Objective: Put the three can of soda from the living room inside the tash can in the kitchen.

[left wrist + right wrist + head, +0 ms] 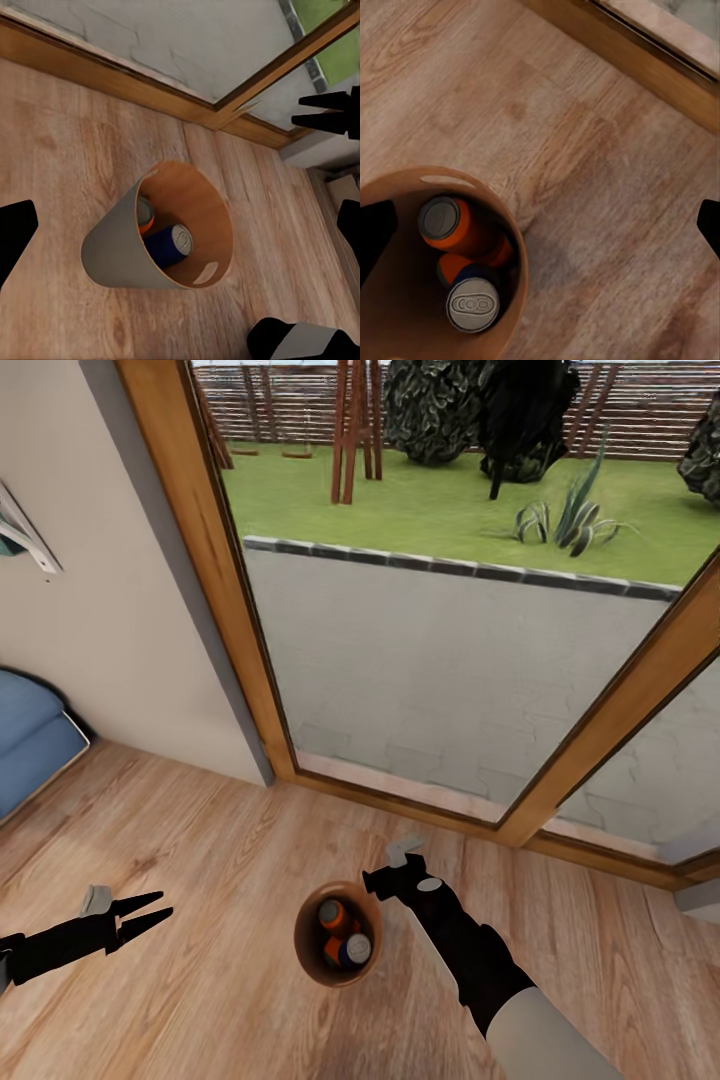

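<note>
Across the top and right of the head view: glass doors point(450, 660) in a wood frame, paving and lawn outside. Wood floor point(200, 840) fills the lower half; beige wall point(110, 610) upper left; blue sofa point(30, 745) corner at the left edge. Bin point(336, 934) stands upright on the floor at lower centre, near the door sill, brown inside, grey outside in the left wrist view point(120, 251). All three cans sit inside it: right wrist view, from just above the rim point(450, 180), shows one orange can point(450, 223) leaning, a second orange can point(454, 266) partly hidden under it, and the blue can point(472, 304) top-up beside them. Left wrist view shows the blue can point(169, 244) and an orange can point(145, 214) against the inner wall, slot point(208, 271) near the rim. Right gripper point(385, 880) hangs just beside the bin's upper right rim, holding nothing; in its wrist view the dark fingertips point(375, 232) sit at opposite frame edges, so spread wide. Left gripper point(150, 915) is at lower left, well apart from the bin, fingers point(140, 905) spread in a narrow V, empty.
</note>
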Tool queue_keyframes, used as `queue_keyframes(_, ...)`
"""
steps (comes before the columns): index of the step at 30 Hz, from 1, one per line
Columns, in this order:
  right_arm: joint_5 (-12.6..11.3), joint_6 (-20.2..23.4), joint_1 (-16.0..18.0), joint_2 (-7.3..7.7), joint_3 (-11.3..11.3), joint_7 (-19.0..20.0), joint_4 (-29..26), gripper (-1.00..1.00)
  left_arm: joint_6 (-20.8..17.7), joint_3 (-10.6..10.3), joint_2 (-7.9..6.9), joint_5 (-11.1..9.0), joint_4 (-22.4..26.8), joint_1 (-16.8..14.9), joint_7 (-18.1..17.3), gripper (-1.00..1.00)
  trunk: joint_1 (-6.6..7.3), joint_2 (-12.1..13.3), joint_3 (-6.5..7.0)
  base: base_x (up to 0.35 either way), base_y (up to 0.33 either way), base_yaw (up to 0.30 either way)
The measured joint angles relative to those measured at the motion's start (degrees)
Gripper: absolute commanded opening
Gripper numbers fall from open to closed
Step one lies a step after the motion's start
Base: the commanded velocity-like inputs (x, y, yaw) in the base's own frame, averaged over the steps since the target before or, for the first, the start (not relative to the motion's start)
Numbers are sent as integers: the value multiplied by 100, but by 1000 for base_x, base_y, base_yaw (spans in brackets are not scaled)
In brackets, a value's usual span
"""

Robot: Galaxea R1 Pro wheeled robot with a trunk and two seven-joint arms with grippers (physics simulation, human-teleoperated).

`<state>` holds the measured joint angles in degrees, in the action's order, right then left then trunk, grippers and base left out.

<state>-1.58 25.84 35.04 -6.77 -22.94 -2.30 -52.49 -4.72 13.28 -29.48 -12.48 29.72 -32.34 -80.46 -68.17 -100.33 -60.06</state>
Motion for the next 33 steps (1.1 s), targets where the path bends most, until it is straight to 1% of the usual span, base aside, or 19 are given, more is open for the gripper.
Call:
queue_keyframes(32,15,0,-5,8,8,-16,2,100,-2,6,4,-4,-5,1,4,100,0,0,305,0,0,0)
queue_keyframes(33,16,0,-5,8,8,-16,5,100,-2,3,4,-6,-4,0,4,100,21,38,332,0,0,0)
